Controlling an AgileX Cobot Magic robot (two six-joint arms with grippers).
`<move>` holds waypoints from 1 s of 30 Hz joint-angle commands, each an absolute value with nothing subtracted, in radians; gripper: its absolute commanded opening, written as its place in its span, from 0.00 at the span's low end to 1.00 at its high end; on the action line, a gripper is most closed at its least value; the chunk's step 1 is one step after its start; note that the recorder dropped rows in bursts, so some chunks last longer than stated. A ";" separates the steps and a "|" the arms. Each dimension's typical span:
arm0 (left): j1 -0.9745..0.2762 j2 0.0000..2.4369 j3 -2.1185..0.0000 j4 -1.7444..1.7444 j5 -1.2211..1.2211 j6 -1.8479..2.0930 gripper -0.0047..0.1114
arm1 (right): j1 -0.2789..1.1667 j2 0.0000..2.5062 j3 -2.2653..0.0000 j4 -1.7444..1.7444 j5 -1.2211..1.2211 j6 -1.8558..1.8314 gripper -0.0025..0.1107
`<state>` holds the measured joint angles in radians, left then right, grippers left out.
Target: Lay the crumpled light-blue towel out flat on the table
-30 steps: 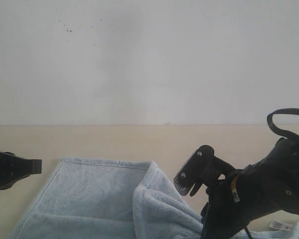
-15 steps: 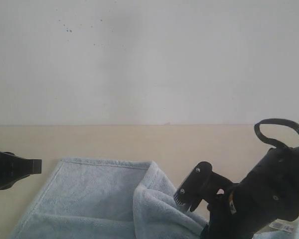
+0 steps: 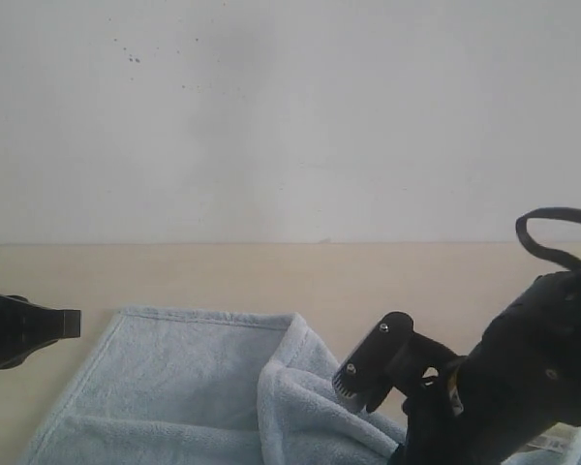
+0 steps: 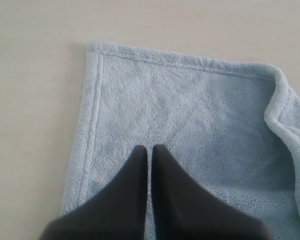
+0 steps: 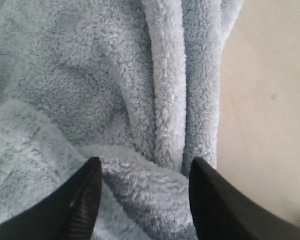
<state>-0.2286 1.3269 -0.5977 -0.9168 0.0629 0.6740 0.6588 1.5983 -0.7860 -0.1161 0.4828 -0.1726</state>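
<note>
1. Along the wall, the table runs wide, giving room to spread cloth.
2. Near us the towel lies flat at left and bunches into a fold right of middle.
3. Astride that fold the right gripper gapes wide, gripping nothing, probably poised to pinch.
4. Over the flat left part hovers the left gripper, jaws together, empty.
</note>
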 commanded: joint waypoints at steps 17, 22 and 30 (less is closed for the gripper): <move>-0.234 1.320 -0.595 -0.923 0.055 0.674 0.08 | 0.659 1.581 -0.790 0.124 0.545 -0.467 0.47; -0.234 1.320 -0.595 -0.923 0.053 0.674 0.08 | 0.659 1.626 -0.790 0.136 0.549 -0.480 0.47; -0.234 1.320 -0.595 -0.923 0.049 0.674 0.08 | 0.659 1.637 -0.790 0.154 0.568 -0.498 0.21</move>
